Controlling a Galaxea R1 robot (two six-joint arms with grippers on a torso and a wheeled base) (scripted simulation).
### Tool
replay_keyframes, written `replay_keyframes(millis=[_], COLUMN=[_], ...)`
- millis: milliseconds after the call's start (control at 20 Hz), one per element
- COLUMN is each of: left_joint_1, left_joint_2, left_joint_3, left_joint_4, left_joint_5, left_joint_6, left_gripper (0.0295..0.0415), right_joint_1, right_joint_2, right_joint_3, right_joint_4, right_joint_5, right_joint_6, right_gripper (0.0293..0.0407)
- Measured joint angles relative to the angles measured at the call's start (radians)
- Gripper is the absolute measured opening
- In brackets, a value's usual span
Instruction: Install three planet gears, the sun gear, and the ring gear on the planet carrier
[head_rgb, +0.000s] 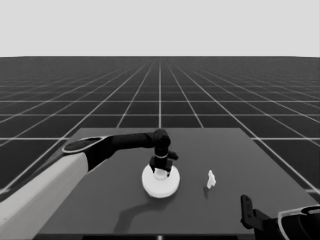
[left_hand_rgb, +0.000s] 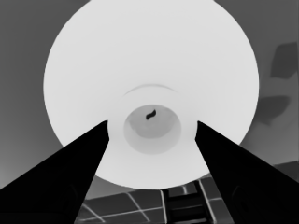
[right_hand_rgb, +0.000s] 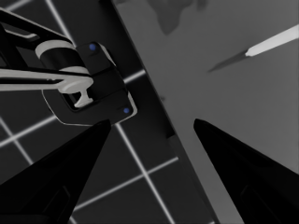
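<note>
White larger round part (head_rgb: 160, 182), held above mid-table by left gripper (head_rgb: 161, 172); fingers (left_hand_rgb: 70, 177) closed either side of its raised hub, clamping. Likely rigid, light, smooth-faced; hub offers best purchase. Thin white piece (head_rgb: 211, 179) just beside. Right gripper (right_hand_rgb: 152, 154) parked off-corner, fingers apart.

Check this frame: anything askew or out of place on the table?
Nothing stands out. The larger round part is held above mid-table by the left gripper; the thin white piece sits apart to its right.
</note>
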Motion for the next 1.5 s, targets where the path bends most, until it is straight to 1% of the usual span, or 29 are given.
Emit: replay_keyframes(millis=[1150,1200,1250,1350,1500], left_joint_1=[0.0,0.0,0.0,0.0,0.001], left_joint_2=[0.0,0.0,0.0,0.0,0.0], left_joint_3=[0.0,0.0,0.0,0.0,0.0], left_joint_4=[0.0,0.0,0.0,0.0,0.0], left_joint_5=[0.0,0.0,0.0,0.0,0.0], left_joint_6=[0.201,0.206,0.209,0.212,0.213], left_gripper=[0.0348,0.0373,0.0381,0.0384,0.0385], right_joint_1=[0.0,0.0,0.0,0.0,0.0], right_joint_2=[0.0,0.0,0.0,0.0,0.0], right_joint_3=[0.0,0.0,0.0,0.0,0.0], right_joint_4=[0.0,0.0,0.0,0.0,0.0], right_joint_5=[0.0,0.0,0.0,0.0,0.0], right_joint_6=[0.0,0.0,0.0,0.0,0.0], right_gripper=[0.0385,0.0385,0.0385,0.0385,0.0385])
